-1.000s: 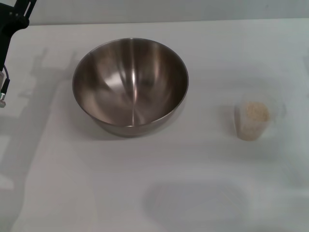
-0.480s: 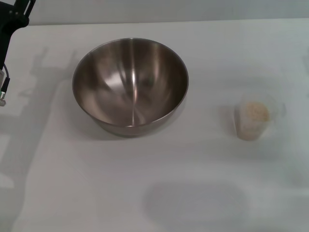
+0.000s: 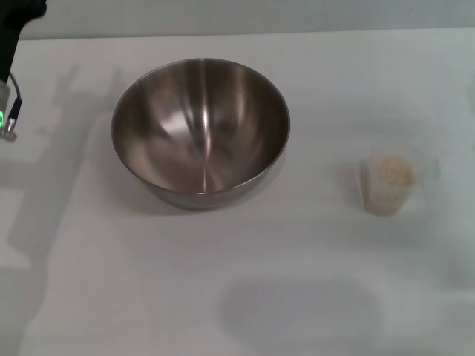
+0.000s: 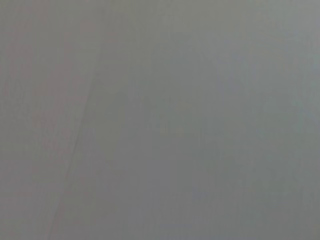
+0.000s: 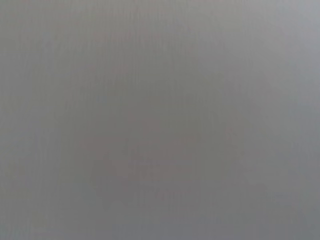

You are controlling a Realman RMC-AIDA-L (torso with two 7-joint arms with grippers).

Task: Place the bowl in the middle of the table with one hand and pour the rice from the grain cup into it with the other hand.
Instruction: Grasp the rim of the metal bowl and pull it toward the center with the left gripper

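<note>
A large round stainless-steel mixing bowl (image 3: 200,132) with a shiny brushed inside and a thin rim is sitting upright on the plain white matte tabletop (image 3: 297,282), left of the middle and toward the far side in the head view. Its hollow is showing only reflections and bare metal. Well apart from it, on the right side and a little nearer, a small translucent clear plastic grain cup (image 3: 387,185) is standing upright, slightly tapered and far smaller than the bowl. A heap of pale beige rice (image 3: 392,172) is lying inside the cup, filling most of it. Nothing is touching either the bowl or the cup. At the far left edge of the head view a dark piece of the left arm (image 3: 12,44) is hanging above the tabletop, with a pale cable end and a small green light just below it; it is casting a broad soft shadow across the left side of the tabletop. The left pincer is not showing here, so I cannot tell how it is set. The right arm and its pincer are not appearing in the head view at all. Both wrist views are showing only a flat grey field with nothing recognisable in it.
</note>
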